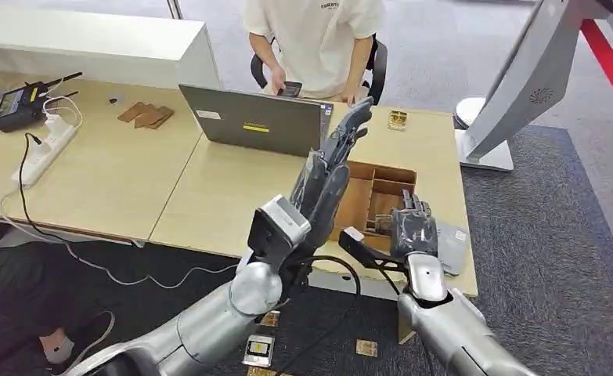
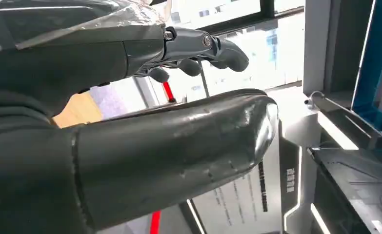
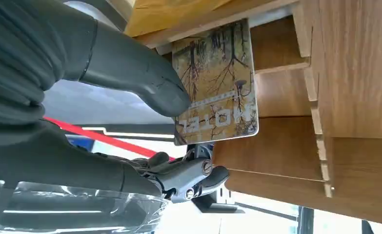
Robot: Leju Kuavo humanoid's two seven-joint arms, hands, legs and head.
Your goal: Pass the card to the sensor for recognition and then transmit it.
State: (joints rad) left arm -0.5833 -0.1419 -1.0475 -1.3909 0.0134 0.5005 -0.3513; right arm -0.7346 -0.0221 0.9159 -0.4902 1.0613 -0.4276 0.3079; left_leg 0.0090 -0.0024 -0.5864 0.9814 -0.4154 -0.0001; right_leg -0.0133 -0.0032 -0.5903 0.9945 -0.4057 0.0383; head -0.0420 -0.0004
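Observation:
A hotel card (image 3: 218, 78) with a tree picture is pinched by my right hand (image 3: 145, 92), thumb on its face, just above the compartments of a wooden box (image 3: 354, 73). From the head view, my right hand (image 1: 412, 231) hovers over the box (image 1: 373, 200) at the table's near right. A flat grey sensor pad (image 1: 453, 246) lies right beside it, close to the table edge. My left hand (image 1: 330, 168) is raised over the table left of the box, fingers stretched out and holding nothing (image 2: 189, 53).
An open laptop (image 1: 256, 121) stands behind the box, with a person (image 1: 315, 35) seated beyond it. A loose card (image 1: 398, 120) lies at the far right of the table. Power strip (image 1: 45, 149) and radio (image 1: 17, 106) are far left. Cards (image 1: 258, 350) lie on the floor.

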